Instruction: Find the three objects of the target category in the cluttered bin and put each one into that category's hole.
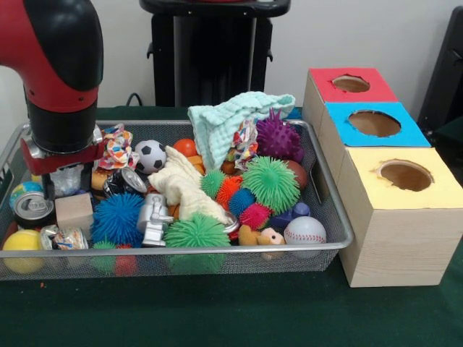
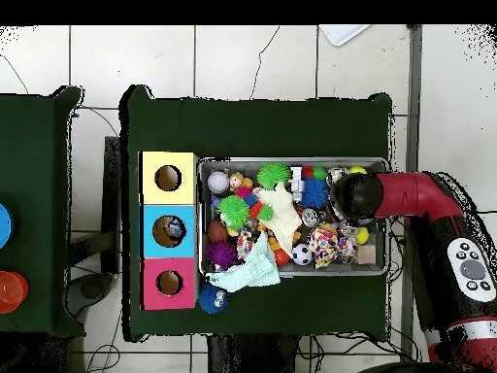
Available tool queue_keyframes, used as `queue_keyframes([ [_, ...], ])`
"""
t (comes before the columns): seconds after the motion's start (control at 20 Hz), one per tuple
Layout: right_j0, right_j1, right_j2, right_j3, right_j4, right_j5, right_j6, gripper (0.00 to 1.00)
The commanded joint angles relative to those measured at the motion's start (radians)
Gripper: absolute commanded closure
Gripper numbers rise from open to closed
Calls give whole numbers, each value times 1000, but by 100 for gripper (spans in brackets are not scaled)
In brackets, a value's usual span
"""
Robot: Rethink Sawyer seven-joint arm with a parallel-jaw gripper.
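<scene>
Arm: red-and-black robot arm lowered over silver wire-mesh bin's end, likely to reach clutter
Gripper: buried among crushed cans; open
Holes: red, blue, yellow wooden boxes beside bin, within reach

The arm's bulk hides the claw's fingers in the overhead view.

Red arm, black joint, red collar

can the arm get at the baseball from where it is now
Probably yes. The baseball lies on top at the bin's opposite end from the arm, nothing covering it; the arm would have to cross over.
</scene>
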Motion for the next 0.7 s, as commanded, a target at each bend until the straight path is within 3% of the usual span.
queue_keyframes([
  [0.05,14,25,-54,22,-41,131,-213,0],
  [0.7,27,12,-86,38,-29,167,-206,0],
])
